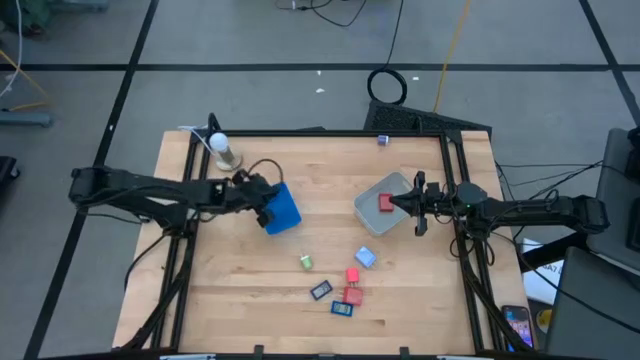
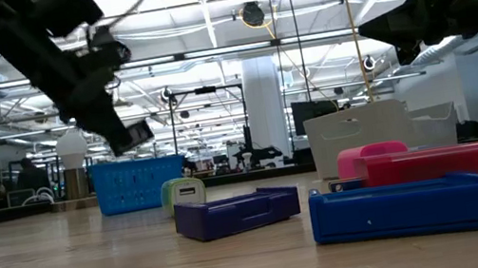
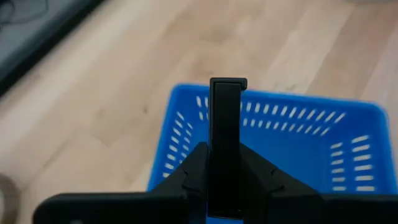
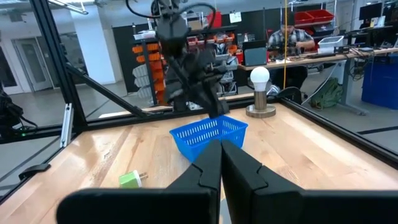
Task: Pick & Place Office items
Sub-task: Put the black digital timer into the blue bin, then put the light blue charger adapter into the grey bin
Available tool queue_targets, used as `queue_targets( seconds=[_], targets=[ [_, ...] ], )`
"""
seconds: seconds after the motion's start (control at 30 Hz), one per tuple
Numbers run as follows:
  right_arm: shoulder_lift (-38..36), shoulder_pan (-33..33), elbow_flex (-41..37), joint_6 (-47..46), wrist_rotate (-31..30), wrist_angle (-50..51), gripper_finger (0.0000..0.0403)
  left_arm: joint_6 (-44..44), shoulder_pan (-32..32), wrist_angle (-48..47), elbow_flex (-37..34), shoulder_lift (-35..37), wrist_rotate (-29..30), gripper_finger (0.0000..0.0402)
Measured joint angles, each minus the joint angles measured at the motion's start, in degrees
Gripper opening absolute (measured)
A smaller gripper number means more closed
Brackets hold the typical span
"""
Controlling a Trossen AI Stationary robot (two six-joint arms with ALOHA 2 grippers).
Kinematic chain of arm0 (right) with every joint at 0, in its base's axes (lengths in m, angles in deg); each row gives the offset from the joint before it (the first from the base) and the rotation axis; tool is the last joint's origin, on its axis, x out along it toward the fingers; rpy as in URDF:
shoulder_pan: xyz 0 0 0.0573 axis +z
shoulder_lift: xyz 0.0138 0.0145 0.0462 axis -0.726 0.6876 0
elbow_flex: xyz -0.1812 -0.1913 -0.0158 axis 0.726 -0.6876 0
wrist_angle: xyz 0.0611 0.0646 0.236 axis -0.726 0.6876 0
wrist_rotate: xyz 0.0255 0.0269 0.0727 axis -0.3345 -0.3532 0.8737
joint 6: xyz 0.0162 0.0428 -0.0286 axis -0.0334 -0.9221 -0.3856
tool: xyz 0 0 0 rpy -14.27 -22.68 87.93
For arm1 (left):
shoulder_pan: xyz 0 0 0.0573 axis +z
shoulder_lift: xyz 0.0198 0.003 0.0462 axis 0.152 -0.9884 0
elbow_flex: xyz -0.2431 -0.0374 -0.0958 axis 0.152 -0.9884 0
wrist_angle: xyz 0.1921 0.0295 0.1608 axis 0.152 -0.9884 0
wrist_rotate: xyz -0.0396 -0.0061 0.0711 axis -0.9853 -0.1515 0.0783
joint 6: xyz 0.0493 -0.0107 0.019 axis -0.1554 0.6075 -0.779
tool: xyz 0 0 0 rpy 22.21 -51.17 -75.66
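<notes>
My left gripper (image 1: 266,207) hangs over the blue tray (image 1: 289,215), at its left rim, shut on a dark flat office item (image 3: 227,118). My right gripper (image 1: 413,202) is shut and holds nothing; it stands level above the right rim of the grey tub (image 1: 372,212), where a red piece (image 1: 385,203) lies. The other office items lie on the table near the front: a green bit (image 1: 305,262), a light-blue block (image 1: 365,257), two red blocks (image 1: 352,285) and two dark flat rectangles (image 1: 321,290) (image 1: 342,308). My left gripper pinches the dark flat item between its two fingers, by the end nearest the gripper (image 3: 225,165). The item's free end (image 3: 228,87) sticks out well past the fingertips. The fingers slant down from the table's left side. The item is lifted clear, above the tray (image 3: 298,143).
A lamp bulb on a round stand (image 1: 222,150) stands at the far left, close behind the left arm. A small blue thing (image 1: 383,140) lies at the far edge. Dark frame rails (image 1: 455,180) run along the table's sides. Bare wood lies between tray and tub.
</notes>
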Motion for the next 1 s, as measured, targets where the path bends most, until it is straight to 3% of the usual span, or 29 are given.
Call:
queue_targets(
  seconds=[0.23, 0.5, 0.77, 1.0],
  targets=[
    [0.00, 0.00, 0.00, 0.00, 0.00, 0.47, 0.0004, 0.16, 2.20, 2.89, 0.00, -8.19, -3.64, 0.0069],
    [-0.02, -0.02, 0.00, 0.09, 0.00, 0.73, 0.0004, 0.23, 3.28, 5.40, 0.00, -14.48, -5.58, 0.0050],
    [0.00, -0.01, -0.01, 0.20, 0.00, 0.73, 0.0004, -0.79, 4.79, 7.03, 0.00, -15.58, -9.67, 0.0106],
    [-0.01, 0.00, -0.01, 0.20, 0.00, 0.78, 0.0004, -2.29, 4.68, 6.91, -0.02, -14.65, -9.88, 0.0128]
  ],
)
